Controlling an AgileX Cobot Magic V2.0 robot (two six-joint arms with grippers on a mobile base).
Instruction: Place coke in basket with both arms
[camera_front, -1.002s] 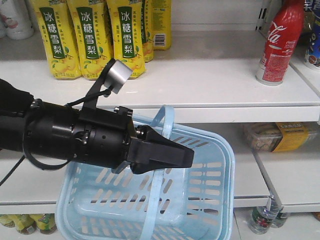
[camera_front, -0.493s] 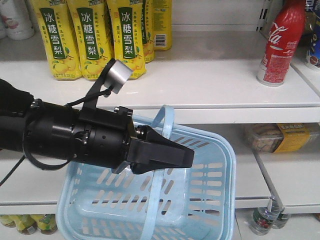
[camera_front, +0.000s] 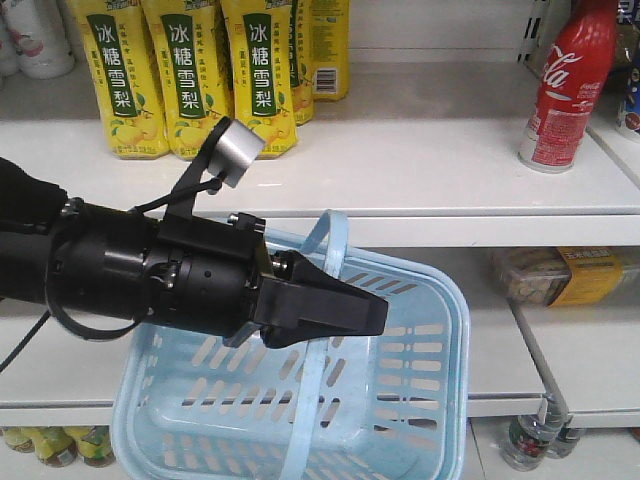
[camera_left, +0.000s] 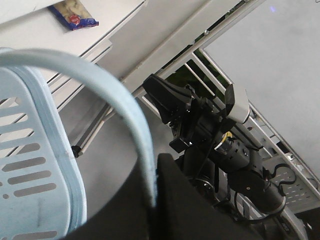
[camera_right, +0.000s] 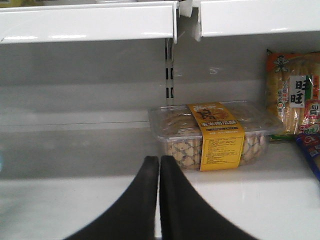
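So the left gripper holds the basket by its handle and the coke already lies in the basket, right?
Not quite. The coke is not in the basket; it stands on the upper shelf, at the right, as the front-facing view shows. The left gripper does hold the handle.

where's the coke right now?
Front view, upper right: the coke stands upright on the top shelf near its right end, above and right of the basket, far from the yellow bottles at upper left.
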